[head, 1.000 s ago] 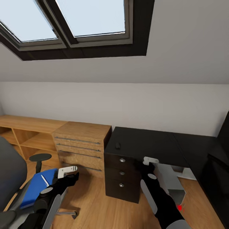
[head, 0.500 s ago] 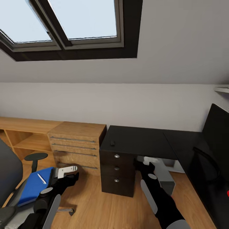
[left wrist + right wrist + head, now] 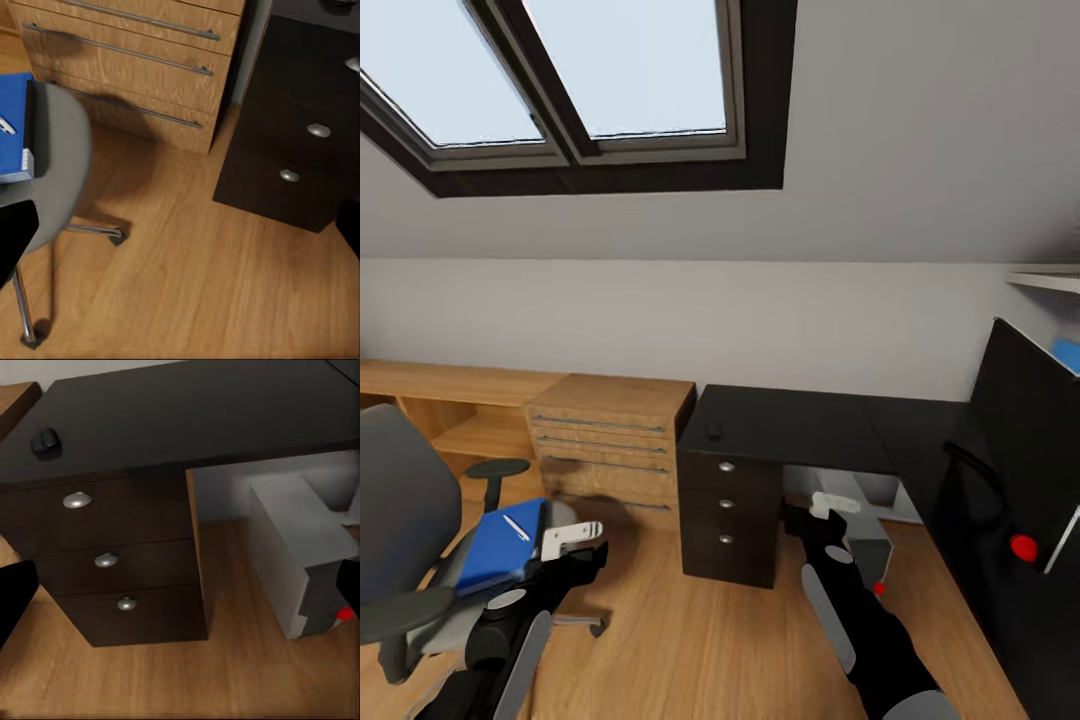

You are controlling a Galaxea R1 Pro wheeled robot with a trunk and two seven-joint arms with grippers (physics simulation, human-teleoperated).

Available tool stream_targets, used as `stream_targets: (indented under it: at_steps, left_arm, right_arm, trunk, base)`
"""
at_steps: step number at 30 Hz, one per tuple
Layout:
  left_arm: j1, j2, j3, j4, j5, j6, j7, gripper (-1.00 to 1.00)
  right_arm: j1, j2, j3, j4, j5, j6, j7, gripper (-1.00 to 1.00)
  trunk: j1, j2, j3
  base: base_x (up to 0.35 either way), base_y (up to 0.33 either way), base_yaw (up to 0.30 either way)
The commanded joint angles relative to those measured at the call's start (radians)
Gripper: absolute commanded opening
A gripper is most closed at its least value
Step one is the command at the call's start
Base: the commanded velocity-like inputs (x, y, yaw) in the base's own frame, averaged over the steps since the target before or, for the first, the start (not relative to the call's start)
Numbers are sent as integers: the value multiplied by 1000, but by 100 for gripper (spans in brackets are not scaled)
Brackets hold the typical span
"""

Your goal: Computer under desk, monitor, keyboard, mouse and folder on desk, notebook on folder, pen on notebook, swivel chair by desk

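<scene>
The grey swivel chair [image 3: 405, 520] stands at the left on the wood floor. A flat blue stack [image 3: 500, 548], folder and notebook not told apart, lies on its seat with a white pen [image 3: 515, 527] on top; the left wrist view shows the stack [image 3: 13, 124] too. A small dark mouse [image 3: 713, 431] sits on the black desk [image 3: 790, 425]. The grey computer [image 3: 863, 540] stands under the desk. The black monitor [image 3: 1028, 430] is at the right. My left gripper [image 3: 582, 556] hangs open beside the chair seat. My right gripper [image 3: 805, 522] is open in front of the desk drawers.
A wooden drawer chest [image 3: 610, 445] and a low wooden shelf [image 3: 450, 400] run along the wall left of the desk. The desk's black drawer unit [image 3: 725, 505] faces me. A sloped ceiling with a skylight [image 3: 610, 80] is overhead. Bare wood floor [image 3: 680, 640] lies between my arms.
The whole view has shifted with the camera: the chair shows more fully at the left and the monitor more at the right. Both arms keep their pose.
</scene>
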Motion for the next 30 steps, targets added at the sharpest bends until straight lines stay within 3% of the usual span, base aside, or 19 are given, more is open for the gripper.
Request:
stream_targets:
  at_steps: [1, 12, 30]
  left_arm:
    - [-1, 0, -1, -1, 11, 4, 8, 100]
    - [-1, -1, -1, -1, 10, 3, 8, 100]
    - [-1, -1, -2, -1, 9, 1, 8, 100]
  right_arm:
    - [-1, -1, 2, -3, -7, 5, -8, 100]
    - [-1, -5, 0, -3, -5, 6, -10, 100]
    - [-1, -6, -3, 2, -3, 6, -10, 100]
  trunk:
    - [-1, -1, -1]
    - [-1, -1, -1]
    - [-1, -1, 16]
  base:
    - [-338, -70, 0]
    - [-337, -119, -20]
    - [-324, -163, -183]
